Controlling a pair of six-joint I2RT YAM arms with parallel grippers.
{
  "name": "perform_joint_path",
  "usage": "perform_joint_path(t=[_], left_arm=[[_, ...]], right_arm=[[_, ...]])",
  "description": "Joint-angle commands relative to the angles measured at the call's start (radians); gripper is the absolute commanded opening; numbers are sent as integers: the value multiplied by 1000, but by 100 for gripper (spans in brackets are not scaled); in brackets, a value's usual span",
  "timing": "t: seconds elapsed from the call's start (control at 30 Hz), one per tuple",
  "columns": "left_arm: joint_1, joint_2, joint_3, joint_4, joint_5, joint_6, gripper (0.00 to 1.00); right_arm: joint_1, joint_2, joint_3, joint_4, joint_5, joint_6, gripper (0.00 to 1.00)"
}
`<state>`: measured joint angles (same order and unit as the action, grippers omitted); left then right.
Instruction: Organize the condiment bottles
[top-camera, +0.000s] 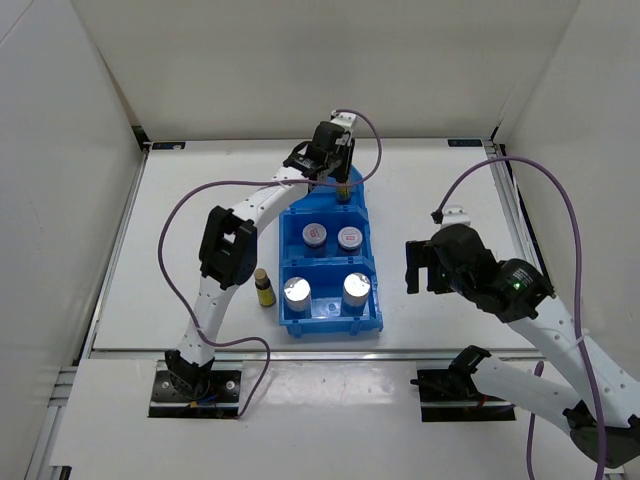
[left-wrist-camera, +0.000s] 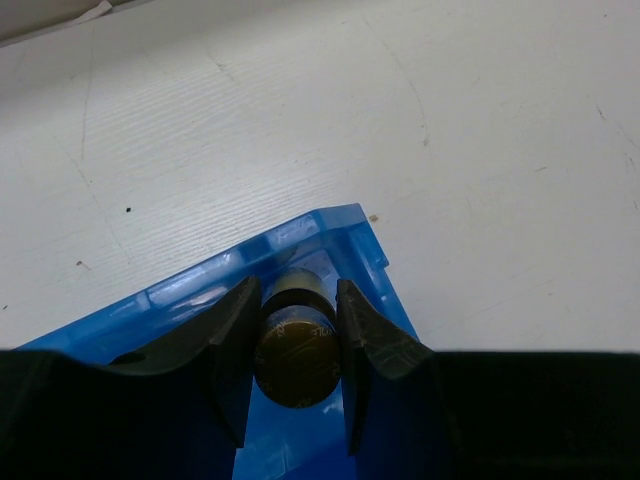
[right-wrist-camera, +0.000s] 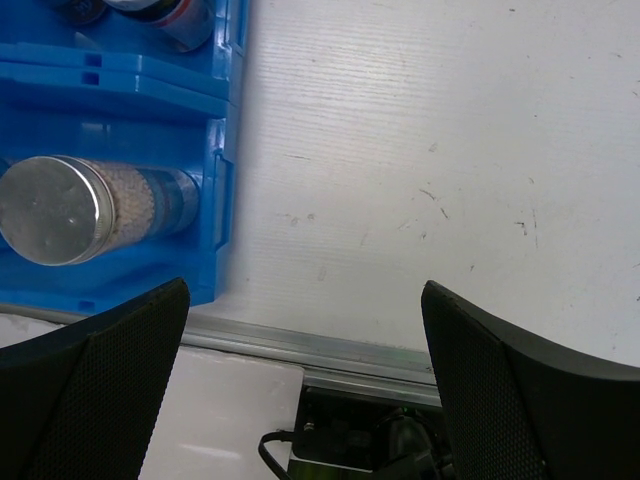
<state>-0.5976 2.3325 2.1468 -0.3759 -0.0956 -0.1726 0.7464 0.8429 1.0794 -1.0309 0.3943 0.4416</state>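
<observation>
At the far end of the blue bin (top-camera: 332, 326), your left gripper (top-camera: 343, 180) is clamped on a small amber bottle (left-wrist-camera: 297, 350). Its fingers (left-wrist-camera: 235, 330) press against both sides just below the gold cap, inside the far compartment by its corner. Faint marks ring the cap, but you cannot read them. Whether the bottle rests on the bin floor cannot be told.

The middle compartment holds two white jars (top-camera: 315, 234) (top-camera: 349, 237) side by side; their tops carry reddish print too small to make out. The near compartment holds two silver-topped cylinders (top-camera: 297, 291) (top-camera: 356, 287) with plain shiny lids, and the right wrist view shows a speckled pale band on the side of one. A second amber bottle (top-camera: 264, 288) stands upright on the tabletop (top-camera: 190, 200), just beside the bin's left wall.

Your right gripper (top-camera: 415, 266) hangs to the right of the bin, apart from it, fingers spread wide around nothing.

The tabletop is white with a fine ribbed grain, light scratches and a few dark specks. White walls (top-camera: 300, 60) close it in on three sides, a metal rail (right-wrist-camera: 300, 345) runs along the near edge, and purple cables (top-camera: 570, 210) loop from both arms.
</observation>
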Motion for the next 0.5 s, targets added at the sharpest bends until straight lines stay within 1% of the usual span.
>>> perform_joint_path(t=[0.0,0.03,0.1,0.13,0.17,0.2,0.23,0.27,0.33,0.43,0.47], left_arm=[[5,-56,-18,77,4,-13,11],[5,-56,-28,77,4,-13,11],[5,-56,-28,77,4,-22,26],[5,-56,-28,77,4,-22,39],[5,-56,-28,77,4,-22,73],[5,-67,-28,77,4,-22,83],[5,-81,-28,77,4,-22,90],[5,-81,-28,77,4,-12,100],[5,-107,-28,66,4,4,100],[5,-169,22,20,-16,31,100],[5,-195,22,9,-48,47,100]], right_arm=[[-2,-2,-19,-3,23,13,100],[-2,-2,-19,6,23,13,100],[-2,7,-19,6,23,13,100],[-2,7,-19,6,23,13,100],[-2,7,-19,6,23,13,100],[-2,16,-19,6,23,13,100],[-2,16,-19,6,23,13,100],[-2,16,-19,6,23,13,100],[-2,16,-19,6,23,13,100],[-2,16,-19,6,23,13,100],[-2,25,-29,15,23,13,100]])
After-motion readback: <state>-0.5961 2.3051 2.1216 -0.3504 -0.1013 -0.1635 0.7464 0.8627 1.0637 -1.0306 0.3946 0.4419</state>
